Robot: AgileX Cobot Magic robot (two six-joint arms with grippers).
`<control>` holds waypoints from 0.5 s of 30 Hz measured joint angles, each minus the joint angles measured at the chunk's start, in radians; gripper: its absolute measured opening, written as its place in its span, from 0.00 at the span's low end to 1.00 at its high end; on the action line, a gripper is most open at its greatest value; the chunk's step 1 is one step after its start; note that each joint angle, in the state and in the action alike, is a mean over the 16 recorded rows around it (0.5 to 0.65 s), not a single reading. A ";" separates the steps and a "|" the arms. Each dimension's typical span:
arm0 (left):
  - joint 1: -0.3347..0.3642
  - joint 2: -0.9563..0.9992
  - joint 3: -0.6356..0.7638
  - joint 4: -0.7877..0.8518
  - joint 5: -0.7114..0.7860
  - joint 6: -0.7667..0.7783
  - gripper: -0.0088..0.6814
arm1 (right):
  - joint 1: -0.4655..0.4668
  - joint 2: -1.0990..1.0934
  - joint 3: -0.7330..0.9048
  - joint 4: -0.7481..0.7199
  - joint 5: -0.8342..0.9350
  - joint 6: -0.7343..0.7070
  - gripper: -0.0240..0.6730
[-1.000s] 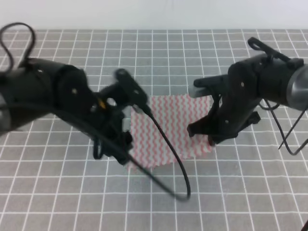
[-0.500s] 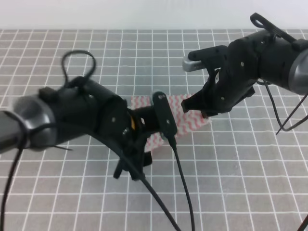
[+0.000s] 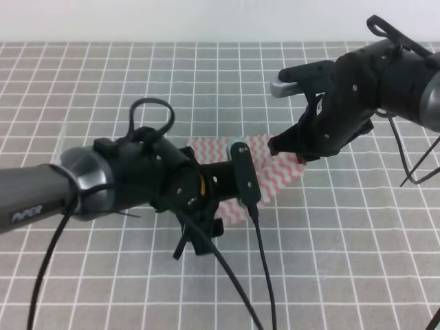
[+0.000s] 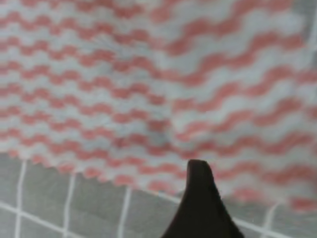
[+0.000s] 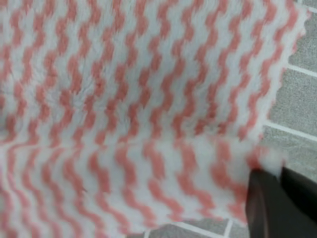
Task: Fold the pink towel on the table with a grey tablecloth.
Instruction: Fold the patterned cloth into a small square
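Grey tablecloth (image 3: 357, 261), pink towel (image 3: 275, 180) (half hidden)

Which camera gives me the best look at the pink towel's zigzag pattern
The right wrist view: the pink towel fills nearly the whole frame, its stripes sharp, with a fold line and pinked edge visible. The left wrist view also shows the pink towel close, but blurred. In the exterior high view, both arms hide much of the pink towel.
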 joint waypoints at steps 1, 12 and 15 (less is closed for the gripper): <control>0.000 0.004 -0.001 0.013 -0.007 -0.017 0.07 | -0.001 0.000 0.000 0.001 -0.001 0.000 0.03; -0.001 0.019 -0.009 0.088 -0.051 -0.170 0.06 | -0.002 0.001 0.000 0.018 -0.016 0.000 0.03; -0.006 0.018 -0.009 0.083 -0.035 -0.171 0.05 | -0.002 0.000 0.000 0.022 -0.020 0.000 0.03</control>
